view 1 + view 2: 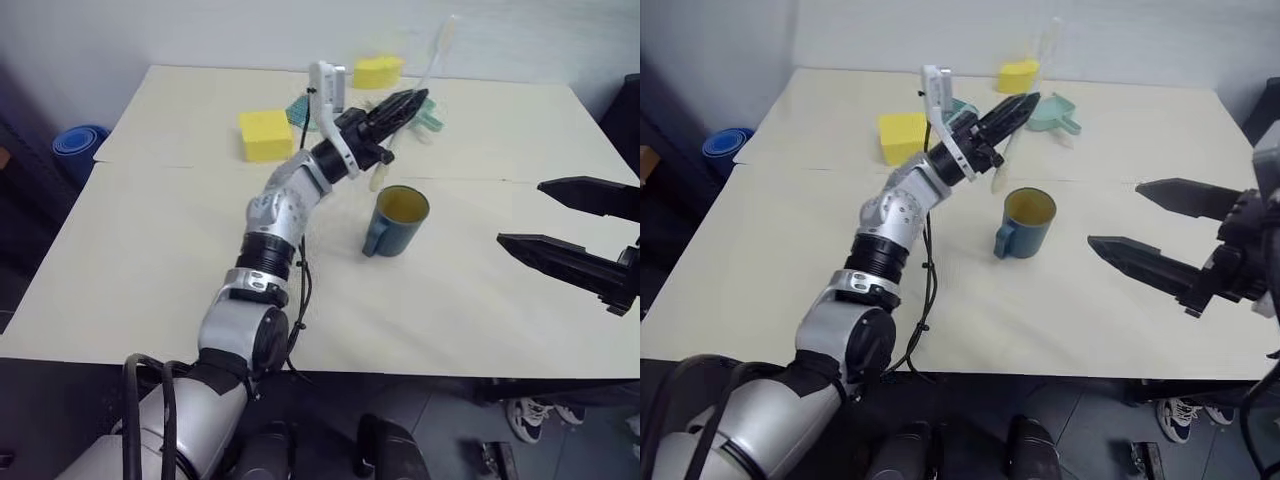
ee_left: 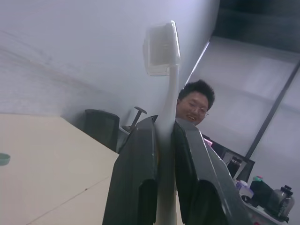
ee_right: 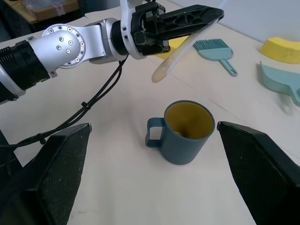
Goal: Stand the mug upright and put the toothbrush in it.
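The dark blue ribbed mug (image 1: 400, 220) stands upright on the cream table (image 1: 150, 260), its yellow inside showing and its handle toward my left arm. Above and behind the mug, my left gripper (image 1: 410, 103) is shut on the white toothbrush (image 3: 171, 65). The brush is tilted, with its bristle head (image 2: 161, 49) up and its handle end hanging down near the mug's rim without touching it. To the right of the mug my right gripper (image 1: 520, 213) hovers open, its fingers spread wide and nothing between them.
Two yellow sponges (image 1: 266, 135) (image 1: 378, 70) lie at the back of the table. A teal dustpan (image 1: 1052, 110) and a teal hand brush (image 3: 215, 49) lie behind the left gripper. A person (image 2: 194, 105) sits beyond the table. A blue roll (image 1: 78, 148) lies on the floor at the left.
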Robot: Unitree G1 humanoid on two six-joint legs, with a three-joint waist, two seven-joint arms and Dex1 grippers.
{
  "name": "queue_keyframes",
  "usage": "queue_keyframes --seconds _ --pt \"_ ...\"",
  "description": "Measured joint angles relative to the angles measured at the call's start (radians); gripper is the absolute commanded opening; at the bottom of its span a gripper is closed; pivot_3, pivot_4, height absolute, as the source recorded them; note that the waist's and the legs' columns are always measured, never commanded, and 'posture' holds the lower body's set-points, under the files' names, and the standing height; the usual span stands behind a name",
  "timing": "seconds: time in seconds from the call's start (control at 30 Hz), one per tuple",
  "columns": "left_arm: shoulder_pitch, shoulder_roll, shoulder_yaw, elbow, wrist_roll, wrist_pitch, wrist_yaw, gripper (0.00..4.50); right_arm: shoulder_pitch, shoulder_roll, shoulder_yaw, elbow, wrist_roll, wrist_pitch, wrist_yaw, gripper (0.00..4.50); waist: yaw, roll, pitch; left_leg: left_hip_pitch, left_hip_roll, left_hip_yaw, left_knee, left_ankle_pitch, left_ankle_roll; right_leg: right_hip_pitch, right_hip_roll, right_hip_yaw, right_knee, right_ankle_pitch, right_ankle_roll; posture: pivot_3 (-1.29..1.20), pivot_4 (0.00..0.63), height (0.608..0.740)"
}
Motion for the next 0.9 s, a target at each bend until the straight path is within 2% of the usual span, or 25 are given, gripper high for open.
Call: queue_keyframes --seconds 0.4,0.63,0.9 --pt "-0.006 -0.065 -0.025 0.172 0.047 -0.215 -0.051 0.19 0.131 -0.019 -0.192 -0.027 0.174 0.054 -0.097 4.5 0.004 0.0 0.0 0.0 0.0 0.003 0.001 -0.002 0.003 0.0 0.0 0.003 -0.004 0.0 -0.001 0.0 0.15 0.74" --pt "-0.006 -0.095 -0.034 0.269 0.09 -0.35 -0.057 0.19 0.221 0.004 -0.204 -0.039 0.183 0.052 -0.161 4.5 0.003 0.0 0.0 0.0 0.0 0.005 0.001 -0.003 0.005 0.0 0.0 0.004 -0.004 0.0 -0.001 0.0 0.15 0.74" --pt "-0.006 -0.095 -0.024 0.347 0.114 -0.436 -0.051 0.19 0.243 0.004 -0.235 -0.039 0.209 0.042 -0.186 4.5 0.003 0.0 0.0 -0.001 0.0 0.005 0.001 -0.003 0.005 -0.001 0.0 0.005 -0.004 0.0 -0.001 0.0 0.15 0.74"
